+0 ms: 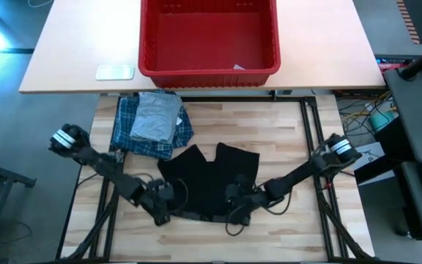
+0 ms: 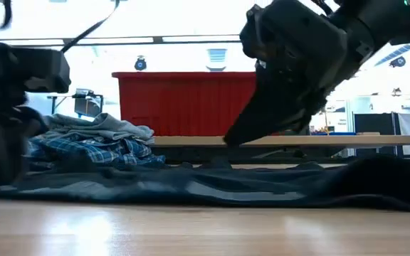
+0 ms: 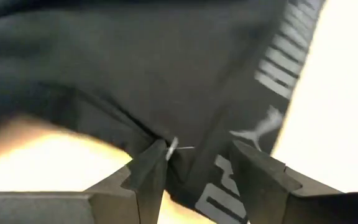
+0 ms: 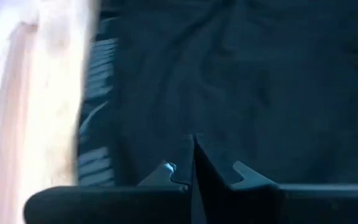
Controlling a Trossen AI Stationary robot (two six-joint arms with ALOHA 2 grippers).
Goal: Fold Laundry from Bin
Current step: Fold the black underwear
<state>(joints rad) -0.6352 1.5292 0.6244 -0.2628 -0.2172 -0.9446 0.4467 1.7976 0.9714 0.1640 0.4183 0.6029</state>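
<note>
A small black garment lies spread flat on the wood table; its waistband with pale lettering runs along the near edge. My left gripper slants down over the garment's near left part. It is open, and the waistband lies between its fingers in the left wrist view. My right gripper is shut and hangs above the garment's near right part, clear of the cloth in the low view. A folded plaid shirt with a grey T-shirt on top rests at the far left. The red bin stands beyond. My left gripper slants down from the left with its fingers on either side of the waistband's lettered stretch. One fingertip stands at a crease in the black cloth. I cannot tell whether it touches the cloth.
The bin stands on a second, lighter table behind the wood one, next to a pale flat object. Bare wood shows to the right of the garment and along the near edge.
</note>
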